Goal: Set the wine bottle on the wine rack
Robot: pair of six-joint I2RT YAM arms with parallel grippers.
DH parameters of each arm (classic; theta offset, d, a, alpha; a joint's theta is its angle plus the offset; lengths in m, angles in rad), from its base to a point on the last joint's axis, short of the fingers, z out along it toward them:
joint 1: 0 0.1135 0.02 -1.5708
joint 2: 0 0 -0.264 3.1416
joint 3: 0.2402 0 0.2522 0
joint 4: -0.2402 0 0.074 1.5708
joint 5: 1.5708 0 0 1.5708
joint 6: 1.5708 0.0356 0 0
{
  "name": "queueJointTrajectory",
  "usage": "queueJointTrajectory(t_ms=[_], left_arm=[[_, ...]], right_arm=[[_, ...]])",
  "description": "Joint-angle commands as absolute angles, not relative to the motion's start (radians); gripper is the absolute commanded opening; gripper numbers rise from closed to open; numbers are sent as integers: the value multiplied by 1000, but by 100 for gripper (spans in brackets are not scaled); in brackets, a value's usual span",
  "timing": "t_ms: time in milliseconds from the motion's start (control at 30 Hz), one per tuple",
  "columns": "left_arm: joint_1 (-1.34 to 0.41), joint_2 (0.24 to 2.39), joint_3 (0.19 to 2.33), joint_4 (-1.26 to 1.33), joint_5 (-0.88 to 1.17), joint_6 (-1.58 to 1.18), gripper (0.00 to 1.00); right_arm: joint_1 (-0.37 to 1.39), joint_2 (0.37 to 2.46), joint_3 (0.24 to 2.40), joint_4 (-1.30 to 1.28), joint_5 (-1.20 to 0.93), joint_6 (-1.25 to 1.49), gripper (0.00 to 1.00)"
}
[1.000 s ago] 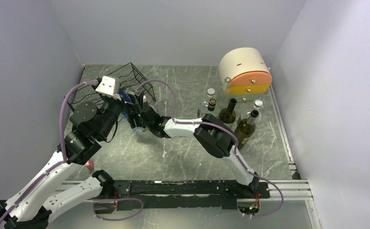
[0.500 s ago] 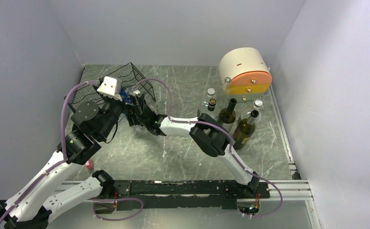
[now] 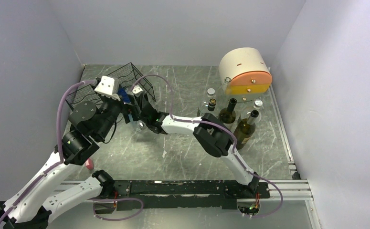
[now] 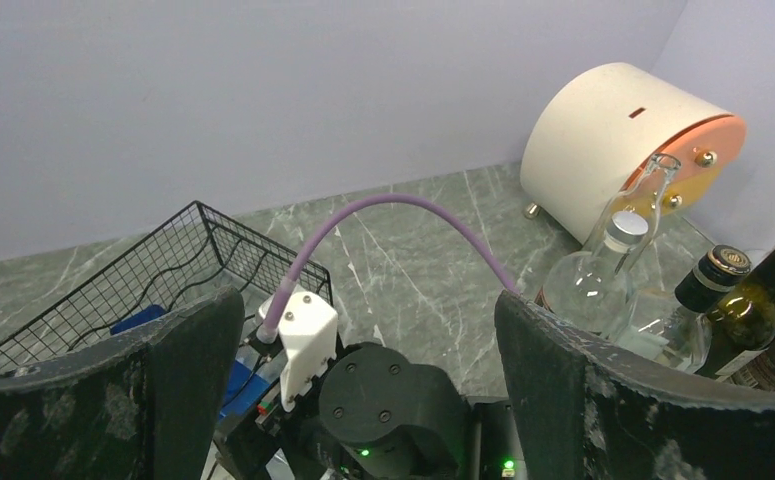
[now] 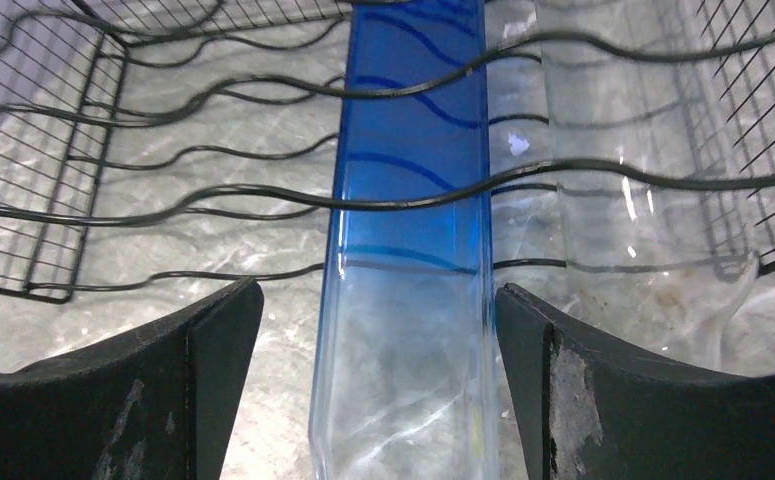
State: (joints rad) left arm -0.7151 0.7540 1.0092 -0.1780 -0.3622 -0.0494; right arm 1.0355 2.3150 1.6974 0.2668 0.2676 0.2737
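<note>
Lying lengthwise straight ahead of right gripper (image 5: 378, 290), blue-to-clear glass wine bottle (image 5: 408, 330), blue end farthest, in black wavy-wire rack (image 5: 33, 170), jaws spread wide, gripping nothing.

1. One black wire wine rack (image 3: 134, 76).
2. Two bottles lying in it: one blue wine bottle (image 5: 408, 200) and, it seems, one clear bottle (image 5: 623, 200).
3. Six upright bottles (image 3: 227, 114).
4. One cream-and-orange drum box (image 3: 245, 71).
5. Two arms: left arm (image 3: 73, 143), right arm (image 3: 214, 136).
6. One small red object (image 3: 89, 165).

wine bottle (image 5: 408, 250) in wine rack (image 3: 134, 76), standing bottles (image 3: 228, 114) well right
</note>
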Motion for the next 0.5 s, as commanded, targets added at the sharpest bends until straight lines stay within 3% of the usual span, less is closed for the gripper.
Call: queueJointTrajectory(t_ms=[0, 467], left_arm=[[-716, 738, 1057, -191, -357, -49, 99], [-716, 701, 1103, -191, -270, -96, 99]], right_arm=[[1036, 2191, 1672, 357, 250, 264, 90], [1028, 1831, 1397, 296, 342, 283, 89]])
